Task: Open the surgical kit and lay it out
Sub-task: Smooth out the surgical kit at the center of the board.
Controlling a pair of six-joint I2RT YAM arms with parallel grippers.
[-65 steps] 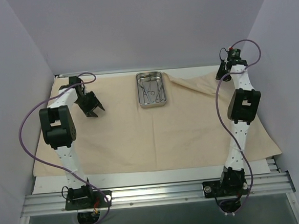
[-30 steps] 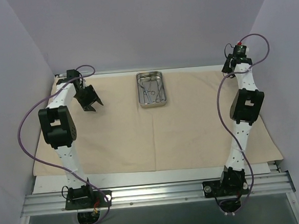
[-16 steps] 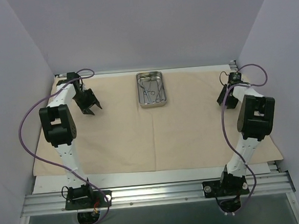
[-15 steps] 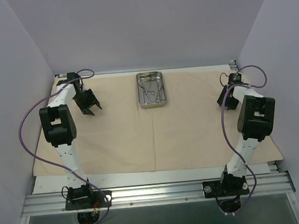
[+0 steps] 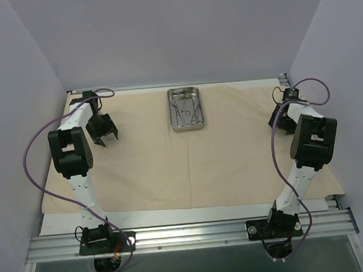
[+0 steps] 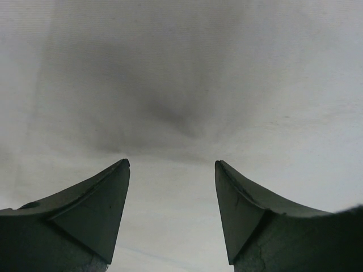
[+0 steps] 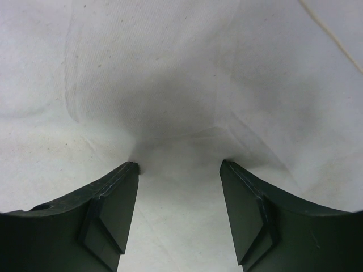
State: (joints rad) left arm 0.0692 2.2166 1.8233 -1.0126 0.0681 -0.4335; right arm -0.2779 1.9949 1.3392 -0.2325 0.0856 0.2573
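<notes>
The beige cloth wrap (image 5: 183, 161) of the surgical kit lies spread flat over the table. At its far middle stands the shiny steel tray (image 5: 186, 109) with several thin ring-handled instruments (image 5: 185, 111) inside. My left gripper (image 5: 101, 138) hangs open just over the cloth (image 6: 181, 85) at the far left, nothing between its fingers (image 6: 96, 209). My right gripper (image 5: 280, 124) is open at the far right, with its fingertips (image 7: 116, 209) down at the cloth (image 7: 170, 73), which is faintly creased there.
Purple-grey walls close the space at the back and both sides. A metal rail (image 5: 188, 235) with the arm bases runs along the near edge. Purple cables (image 5: 30, 153) loop beside each arm.
The cloth's raised far right fold has been laid flat. My right gripper opened and came down and toward me from that far right corner. My left gripper drifted slightly nearer and opened a little wider.
</notes>
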